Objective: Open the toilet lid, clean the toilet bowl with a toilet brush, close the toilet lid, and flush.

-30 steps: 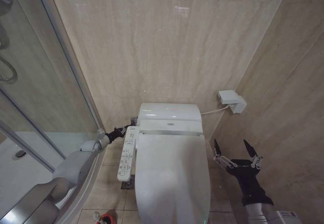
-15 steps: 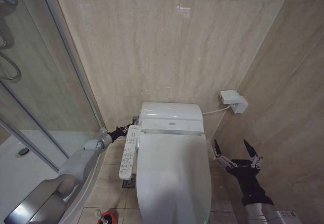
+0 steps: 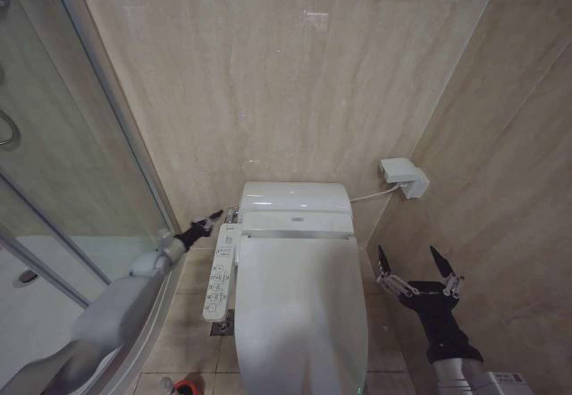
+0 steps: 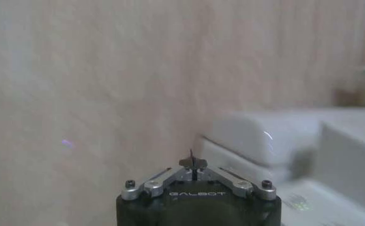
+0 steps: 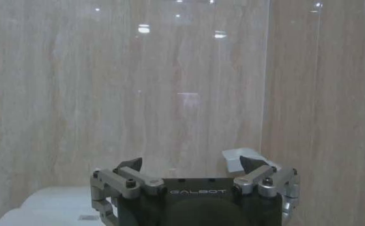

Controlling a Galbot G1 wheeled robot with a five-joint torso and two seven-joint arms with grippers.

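Floor tiles at the near edge of the head view carry a small red holder cup (image 3: 185, 386) just left of the toilet's front; the toilet brush itself cannot be made out there. To the right of the toilet, the right gripper (image 3: 417, 267) hangs beside the seat with its fingers spread wide, holding nothing, well apart from the porcelain. The toilet lid (image 3: 301, 310) lies flat and closed over the seat, so the toilet bowl is hidden beneath it and its stains cannot be judged. Along the lid's left edge runs a white control panel (image 3: 220, 278) with rows of buttons. Farther back, the left gripper (image 3: 206, 223) reaches in from the shower side to the back left corner of the toilet, just beside the panel's far end and the tank housing (image 3: 296, 207); the left wrist view shows its fingers pressed together to a point, pinching nothing. Behind everything stand the beige tiled wall (image 3: 268, 82) and a small white wall box (image 3: 402, 177) with a cable running to the tank. Judging from the closed lid, the parked cup and the closed left fingers near the controls, the task looks to be at its last step, flushing, though an untouched start cannot be ruled out.
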